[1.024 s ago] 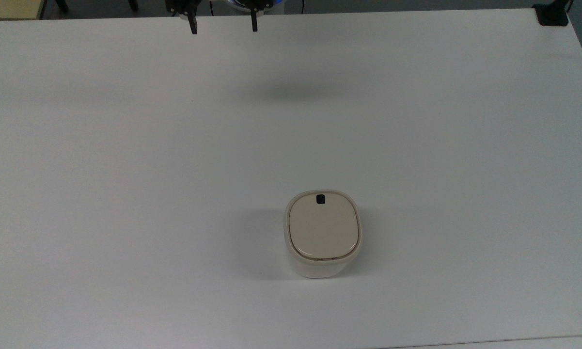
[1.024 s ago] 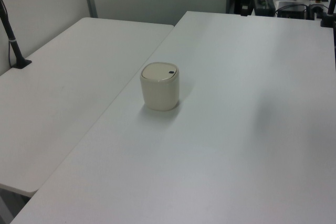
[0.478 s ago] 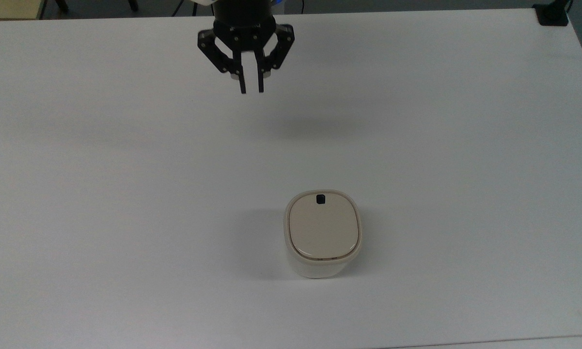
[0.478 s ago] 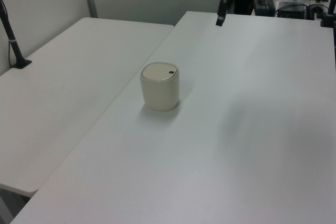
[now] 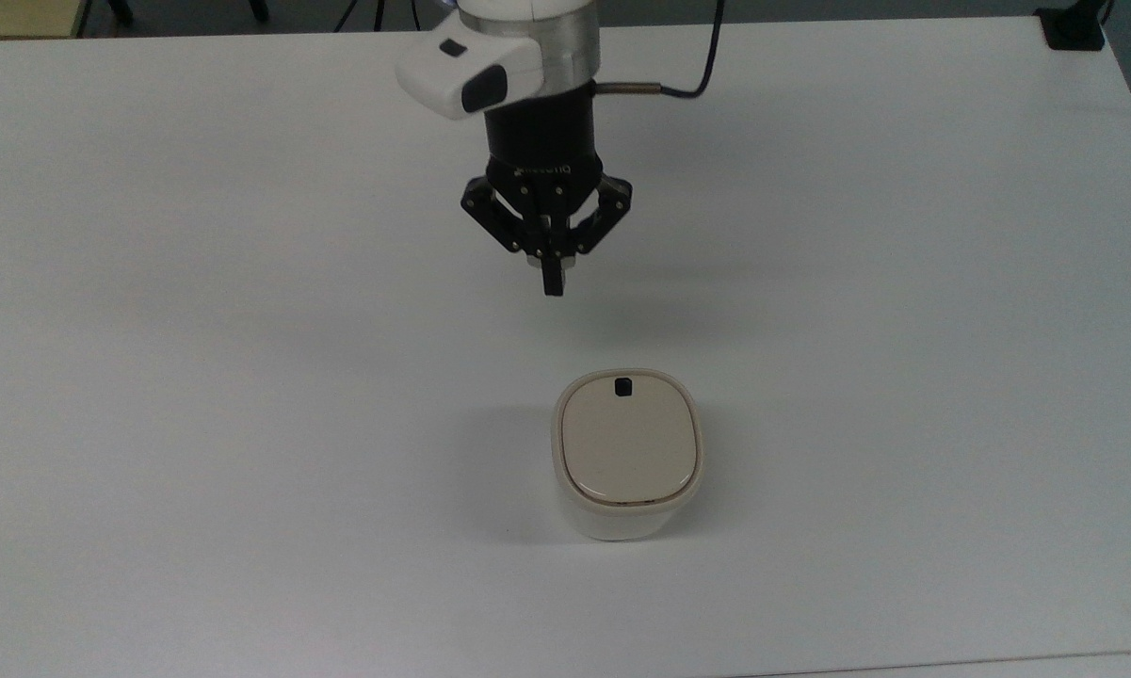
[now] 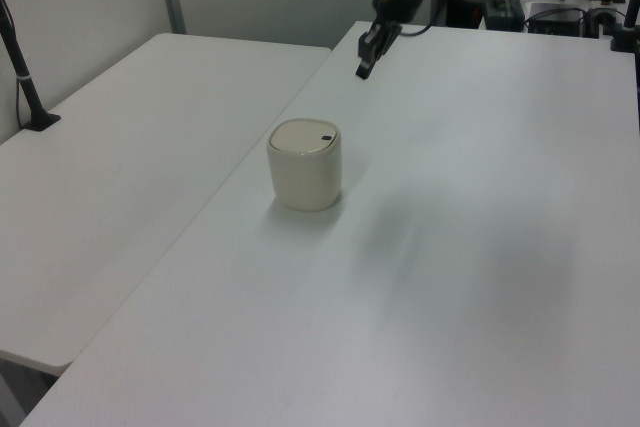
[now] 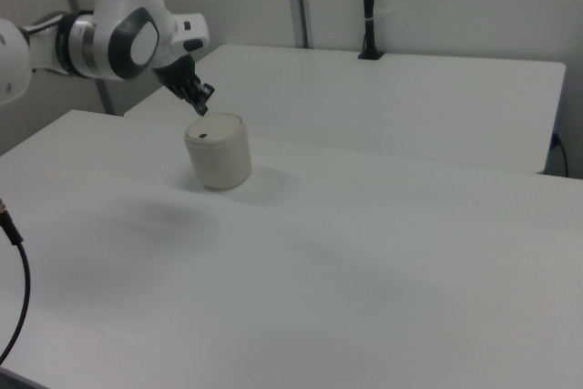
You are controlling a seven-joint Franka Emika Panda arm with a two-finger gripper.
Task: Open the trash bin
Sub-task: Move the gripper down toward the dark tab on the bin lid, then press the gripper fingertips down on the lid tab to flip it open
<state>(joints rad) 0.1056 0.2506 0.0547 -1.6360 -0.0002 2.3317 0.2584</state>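
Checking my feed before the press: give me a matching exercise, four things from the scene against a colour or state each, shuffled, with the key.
Things:
1. gripper
2. lid
3. button
4. table

States:
A. small black square
B. beige, glossy, down flat on the trash bin
C. white, bare surface
D. fingers shut, in the air short of the bin

Pairs: 1-D, 2-B, 3-A, 4-C

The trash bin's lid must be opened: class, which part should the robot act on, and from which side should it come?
Not the smooth, rounded trash bin body. Its lid sits closed and flush, offering no edge to pinch. Press the small black button near the lid's far edge in the top view, coming straight down from above. The gripper, jaws shut, probably suits such a poke.
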